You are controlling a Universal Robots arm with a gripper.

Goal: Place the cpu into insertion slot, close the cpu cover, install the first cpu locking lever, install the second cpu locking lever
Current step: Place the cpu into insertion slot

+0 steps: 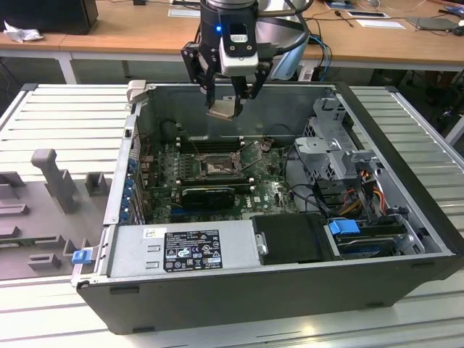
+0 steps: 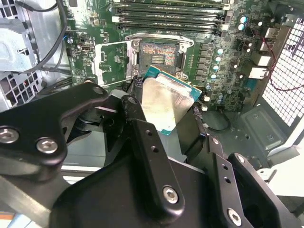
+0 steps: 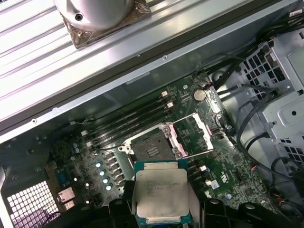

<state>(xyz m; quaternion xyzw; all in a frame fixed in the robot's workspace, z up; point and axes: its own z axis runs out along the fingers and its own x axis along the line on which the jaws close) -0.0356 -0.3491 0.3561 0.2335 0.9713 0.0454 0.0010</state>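
My gripper point(image 1: 226, 101) is shut on the cpu point(image 1: 223, 109), a thin square chip with a pale silver face, and holds it tilted above the open computer case. In both wrist views the cpu point(image 2: 166, 102) point(image 3: 161, 192) sits between the black fingers point(image 2: 135, 109) point(image 3: 124, 204), a short way off from the insertion slot point(image 2: 159, 52) point(image 3: 149, 145). The slot point(image 1: 217, 167) lies bare on the green board below the gripper. The cpu cover point(image 3: 194, 135) point(image 2: 111, 59) is swung open and rests beside the slot.
Long black memory slots point(image 1: 206, 141) run along the slot's far side and a black graphics card point(image 1: 210, 196) lies on its near side. A power supply point(image 1: 181, 250), drive cage point(image 1: 333, 145) and cables point(image 1: 362, 188) line the case. Grey fixtures point(image 1: 54, 181) stand at the exterior view's left.
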